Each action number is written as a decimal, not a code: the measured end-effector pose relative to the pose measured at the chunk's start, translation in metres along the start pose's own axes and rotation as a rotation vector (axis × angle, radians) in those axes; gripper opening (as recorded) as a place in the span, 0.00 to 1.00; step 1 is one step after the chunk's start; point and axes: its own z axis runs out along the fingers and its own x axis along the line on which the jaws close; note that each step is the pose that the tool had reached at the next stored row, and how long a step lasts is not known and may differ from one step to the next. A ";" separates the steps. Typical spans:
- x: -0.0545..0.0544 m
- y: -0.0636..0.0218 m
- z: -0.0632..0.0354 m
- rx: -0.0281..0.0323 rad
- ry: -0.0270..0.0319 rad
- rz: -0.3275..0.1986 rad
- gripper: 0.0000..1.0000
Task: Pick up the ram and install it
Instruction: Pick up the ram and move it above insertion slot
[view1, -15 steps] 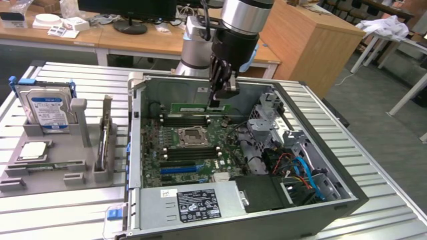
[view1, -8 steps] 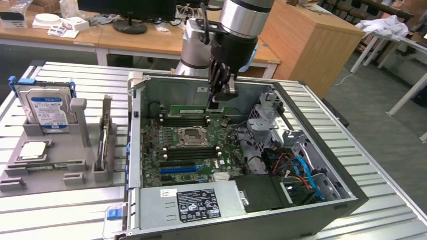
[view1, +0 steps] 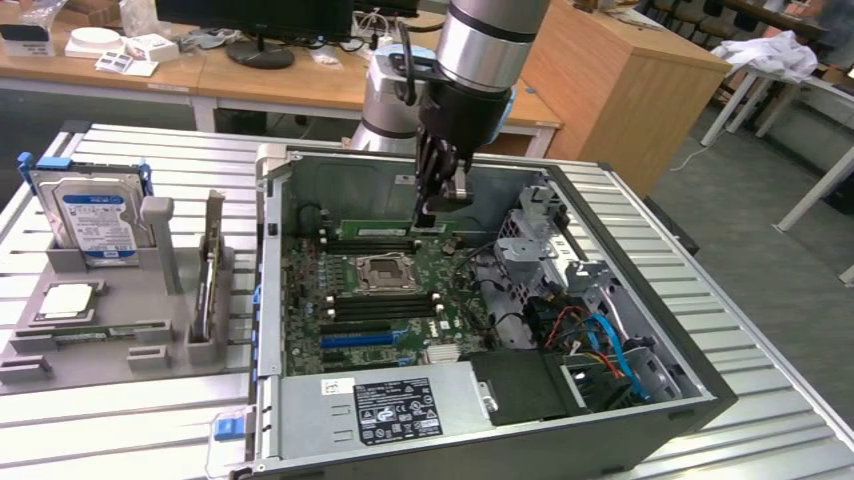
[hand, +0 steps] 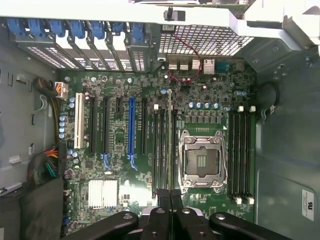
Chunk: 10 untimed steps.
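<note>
all but closed on the ram (hand: 170, 140), pinching that thin green stick edge-on between the two black fingers (hand: 161, 212) of the gripper (hand: 170, 194), with no gap beyond the board's own thickness. reaching straight down from the silver-grey arm (view1: 487, 45) into the open computer case (view1: 561, 440) lying on its side. holding the stick level over the green motherboard (view1: 310, 310), lengthwise with the black memory slots (hand: 156, 150) just beside the square processor socket (hand: 202, 160), between that socket and the blue expansion slot (hand: 131, 125) as seen from the wrist. showing in the exterior view as a narrow green strip at the fingertips, stretching toward the exterior view's left. giving no clear answer on touching a slot or hanging just above one. standing apart from a second bank of black slots (hand: 240, 150) on the socket's other flank. sharing the slatted metal table (view1: 107, 420) with a grey holder (view1: 158, 240), well apart on the exterior view's left, carrying a blue-labelled hard drive (view1: 91, 215) upright and a square silver processor (view1: 67, 300) lying flat. facing a boxy power supply (view1: 387, 405) with a printed label at the case's near end.
</note>
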 end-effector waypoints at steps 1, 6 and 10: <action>0.000 0.0000 0.0000 0.0000 0.0001 0.000 0.11; 0.000 -0.0013 0.0002 0.0001 -0.0002 0.000 0.11; 0.000 -0.0049 0.0002 0.0001 -0.0001 0.000 0.11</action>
